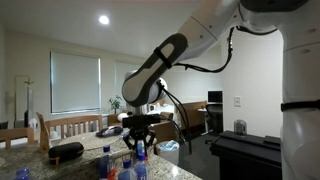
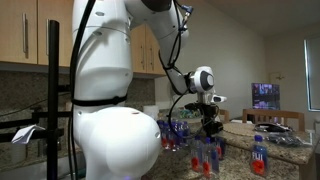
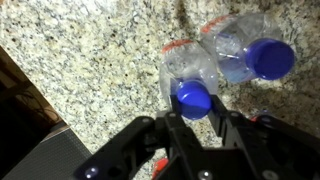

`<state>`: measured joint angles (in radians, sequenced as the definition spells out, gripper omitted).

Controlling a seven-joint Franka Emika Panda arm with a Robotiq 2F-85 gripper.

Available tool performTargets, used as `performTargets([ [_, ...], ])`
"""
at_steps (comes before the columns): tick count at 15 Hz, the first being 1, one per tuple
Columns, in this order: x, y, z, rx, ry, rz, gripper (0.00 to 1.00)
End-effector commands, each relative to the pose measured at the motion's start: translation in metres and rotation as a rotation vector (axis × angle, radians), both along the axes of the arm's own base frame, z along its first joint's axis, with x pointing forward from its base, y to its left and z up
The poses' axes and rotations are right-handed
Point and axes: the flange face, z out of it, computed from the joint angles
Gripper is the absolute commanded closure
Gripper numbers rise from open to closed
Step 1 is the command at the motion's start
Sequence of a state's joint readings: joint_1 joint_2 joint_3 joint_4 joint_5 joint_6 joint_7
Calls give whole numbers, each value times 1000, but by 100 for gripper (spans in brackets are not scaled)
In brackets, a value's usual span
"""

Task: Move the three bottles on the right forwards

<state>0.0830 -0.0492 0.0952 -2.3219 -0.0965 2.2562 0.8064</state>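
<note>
In the wrist view, my gripper [image 3: 195, 108] has its two black fingers tight against the sides of a small clear bottle [image 3: 193, 80] with a blue cap and red-orange label. It stands upright on the speckled granite counter [image 3: 90, 70]. A second identical bottle [image 3: 255, 50] stands just beside it, touching or nearly so. In both exterior views the gripper [image 1: 137, 140] [image 2: 210, 128] points down into a group of blue-capped bottles [image 1: 128, 165] [image 2: 207, 155]. A third bottle of the group can be singled out.
A flat black oval object [image 1: 65, 152] lies on the counter beside the bottles. More bottles stand behind [image 2: 175, 130], with a separate one to the side [image 2: 258, 155]. A dark counter edge [image 3: 25, 90] runs nearby. Wooden chairs [image 1: 70, 125] stand behind the counter.
</note>
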Motion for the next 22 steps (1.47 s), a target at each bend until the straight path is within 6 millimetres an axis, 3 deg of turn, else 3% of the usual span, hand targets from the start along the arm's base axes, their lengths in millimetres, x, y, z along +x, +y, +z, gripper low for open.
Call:
performTargets([
  [1, -6, 1, -1, -15, -14, 70, 87],
  [14, -6, 2, -2, -3, 3, 280, 87],
  [22, -9, 7, 0, -1, -17, 317, 87],
])
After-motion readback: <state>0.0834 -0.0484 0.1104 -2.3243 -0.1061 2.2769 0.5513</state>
